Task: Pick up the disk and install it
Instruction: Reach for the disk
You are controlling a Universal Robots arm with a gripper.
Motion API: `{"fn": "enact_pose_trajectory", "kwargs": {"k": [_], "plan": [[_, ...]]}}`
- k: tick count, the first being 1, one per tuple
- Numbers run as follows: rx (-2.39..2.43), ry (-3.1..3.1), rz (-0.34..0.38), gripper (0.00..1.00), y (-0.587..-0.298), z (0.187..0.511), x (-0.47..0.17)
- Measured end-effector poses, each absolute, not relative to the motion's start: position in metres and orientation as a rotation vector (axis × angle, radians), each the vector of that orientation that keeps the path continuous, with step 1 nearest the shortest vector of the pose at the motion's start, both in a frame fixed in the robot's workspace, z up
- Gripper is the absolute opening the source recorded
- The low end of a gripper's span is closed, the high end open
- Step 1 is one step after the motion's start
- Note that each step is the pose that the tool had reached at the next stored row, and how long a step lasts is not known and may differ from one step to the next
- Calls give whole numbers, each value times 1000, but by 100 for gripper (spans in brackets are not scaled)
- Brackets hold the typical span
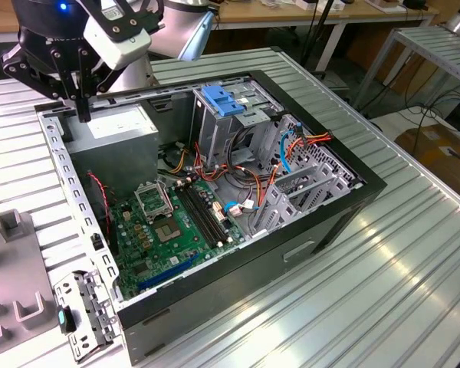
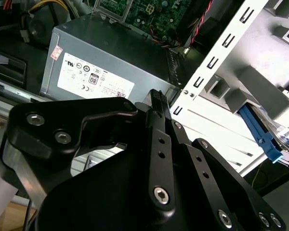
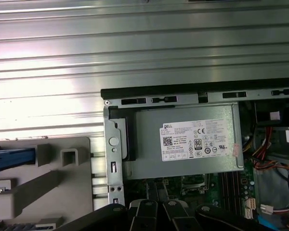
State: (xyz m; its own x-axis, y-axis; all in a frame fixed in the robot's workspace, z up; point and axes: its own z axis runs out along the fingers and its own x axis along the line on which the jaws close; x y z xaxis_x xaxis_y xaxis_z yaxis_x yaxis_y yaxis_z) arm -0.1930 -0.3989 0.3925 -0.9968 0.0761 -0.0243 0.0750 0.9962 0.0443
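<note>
**At the case's corner: gripper (image 1: 83, 115) clenched, disk unheld**

Over the power supply (image 1: 119, 123) of the open computer case (image 1: 368, 182), the gripper hangs with its jaws pressed together on nothing. In both wrist views the disk (image 2: 260, 132) (image 3: 9, 159) lies apart from it. Its blue rail shows in a grey holder (image 3: 62, 178) just beside the case, on the ribbed table (image 1: 414, 268).

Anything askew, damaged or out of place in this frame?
Nothing stands out. The open black computer case lies on the ribbed metal table, its cables inside. The blue-framed disk sits in the grey holder beside the case, and the black gripper hangs shut and empty over the grey power supply.
</note>
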Motion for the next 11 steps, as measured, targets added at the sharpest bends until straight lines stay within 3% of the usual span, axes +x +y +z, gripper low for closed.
{"fn": "enact_pose_trajectory", "kwargs": {"k": [11], "plan": [[118,3113,68,11,-399,393,-199]]}}
